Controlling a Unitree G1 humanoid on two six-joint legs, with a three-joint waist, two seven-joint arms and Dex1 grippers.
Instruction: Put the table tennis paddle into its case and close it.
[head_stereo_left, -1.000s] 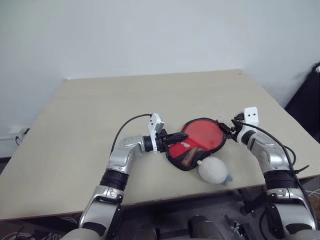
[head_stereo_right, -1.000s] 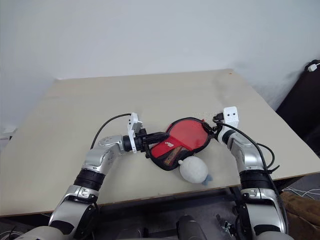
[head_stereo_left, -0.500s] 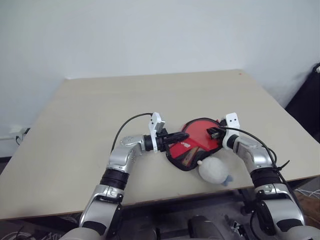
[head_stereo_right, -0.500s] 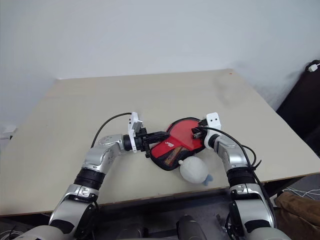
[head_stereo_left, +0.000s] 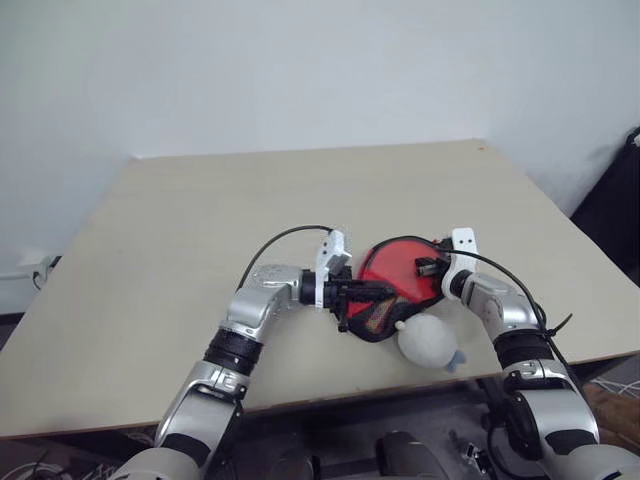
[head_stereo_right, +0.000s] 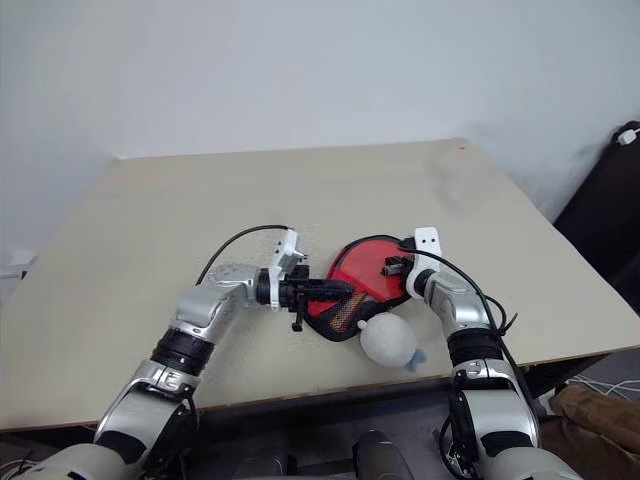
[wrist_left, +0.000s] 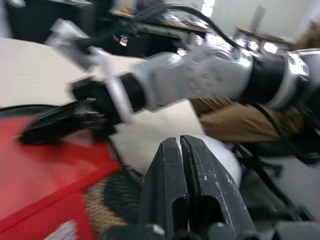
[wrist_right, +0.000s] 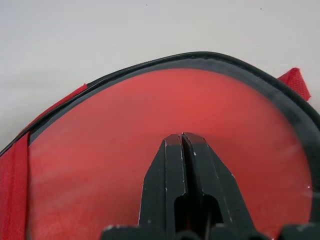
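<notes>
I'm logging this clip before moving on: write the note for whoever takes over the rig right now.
Left hand: fingers shut, empty, at the case's mesh end, beside the white fuzzy ball.
Right hand: fingers shut, nothing gripped, tips over the red rubber face of the paddle.
The case lies near the table's front edge; the paddle's red face shows inside the case's black rim.
Done: paddle head sits in the case.
Left: case not closed; the zipper pull can't be made out. Whether the handle is fully in can't be told.

Smooth matt red rubber paddle face (wrist_right: 150, 130), black fabric-trimmed case (wrist_right: 280, 105).
</notes>
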